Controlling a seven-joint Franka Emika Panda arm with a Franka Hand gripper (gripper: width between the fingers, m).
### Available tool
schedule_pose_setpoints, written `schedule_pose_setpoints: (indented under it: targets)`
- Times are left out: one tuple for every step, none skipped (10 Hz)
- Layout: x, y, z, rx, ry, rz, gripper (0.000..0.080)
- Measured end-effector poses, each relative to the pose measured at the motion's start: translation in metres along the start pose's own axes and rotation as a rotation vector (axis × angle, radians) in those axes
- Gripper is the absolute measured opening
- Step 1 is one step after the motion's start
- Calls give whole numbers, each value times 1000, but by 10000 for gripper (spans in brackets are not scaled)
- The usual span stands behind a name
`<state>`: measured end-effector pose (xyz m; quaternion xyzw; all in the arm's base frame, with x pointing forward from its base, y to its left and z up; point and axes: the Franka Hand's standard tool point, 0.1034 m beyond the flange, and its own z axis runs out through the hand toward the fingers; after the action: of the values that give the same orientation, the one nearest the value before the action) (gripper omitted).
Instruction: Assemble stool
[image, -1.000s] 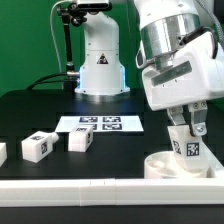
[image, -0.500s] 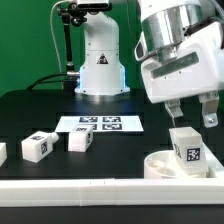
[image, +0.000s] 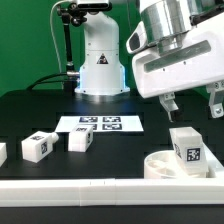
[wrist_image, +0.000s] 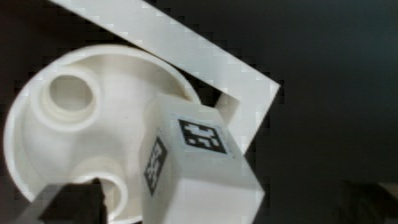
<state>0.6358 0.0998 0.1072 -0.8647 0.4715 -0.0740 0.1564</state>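
The round white seat (image: 168, 163) lies at the exterior view's right, near the front rail. One tagged white leg (image: 186, 146) stands tilted in it. My gripper (image: 192, 103) hangs open above that leg, clear of it, holding nothing. Two more tagged legs (image: 37, 146) (image: 80, 141) lie on the black table at the exterior view's left; a third (image: 2, 152) is cut by the edge. In the wrist view the seat (wrist_image: 71, 120) shows a round hole, and the leg (wrist_image: 205, 165) stands in it with a dark fingertip (wrist_image: 63, 205) beside it.
The marker board (image: 100, 124) lies flat in the middle of the table. A white robot base (image: 100, 60) stands behind it. A long white rail (image: 90, 187) runs along the front edge; in the wrist view the rails (wrist_image: 178, 45) meet at a corner.
My gripper has let go of the leg and risen straight up. The leg stays standing in the seat.
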Motion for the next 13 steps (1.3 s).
schedule_pose_setpoints:
  targets:
    - [-3,-1,0,-22,-1,-149,649]
    - [-6,-3,0,-42,4,-298,649]
    - [-7,-3,0,-49,0,-400,649]
    - [-8,-1,1,-58,-9,-504,649]
    - [-7,-2,1,-57,-7,-526,649]
    - [-7,-1,1,-58,-10,-615,649]
    - [-6,-1,1,-58,-11,-676,649]
    - [-6,-1,1,-59,-12,-718,649]
    - [-6,0,1,-59,-15,-800,649]
    - [-5,0,1,-59,-16,-859,649]
    - [-5,0,1,-64,-16,-936,649]
    - [-5,-1,1,-79,-16,-1091,649]
    - [-3,-1,0,-89,-16,-1205,649]
